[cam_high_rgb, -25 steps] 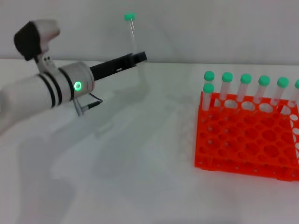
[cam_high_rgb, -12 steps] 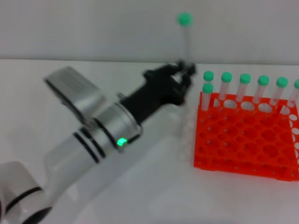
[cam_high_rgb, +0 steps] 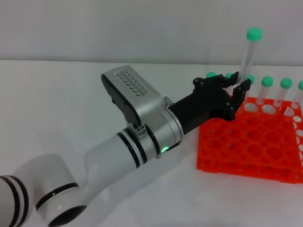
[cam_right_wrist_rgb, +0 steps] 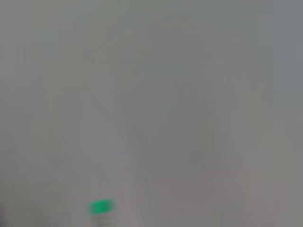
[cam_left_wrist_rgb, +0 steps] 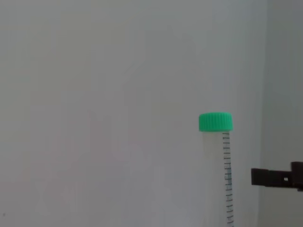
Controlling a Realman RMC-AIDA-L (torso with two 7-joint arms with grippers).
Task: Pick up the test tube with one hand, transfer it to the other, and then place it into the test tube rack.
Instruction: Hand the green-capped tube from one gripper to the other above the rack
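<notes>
left gripper [cam_high_rgb: 238, 86] clamps the test tube [cam_high_rgb: 249, 54] low on its body, upright, cap up, over the 12 o'clock edge of the test tube rack [cam_high_rgb: 251, 142]. Risk: racked tubes [cam_high_rgb: 285, 92] stand just beside, a handover here could knock them; low grip may let it tilt. right gripper partly in view at the left wrist view's right edge

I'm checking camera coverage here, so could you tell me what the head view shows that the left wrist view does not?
Only the head view shows the left gripper shut on the tube's lower part, the orange rack beneath it, and the other capped tubes standing in the rack's back row. Both views show the scale marks down the tube's side. Both show the held tube upright, green cap on top. The right gripper appears only in the left wrist view.
</notes>
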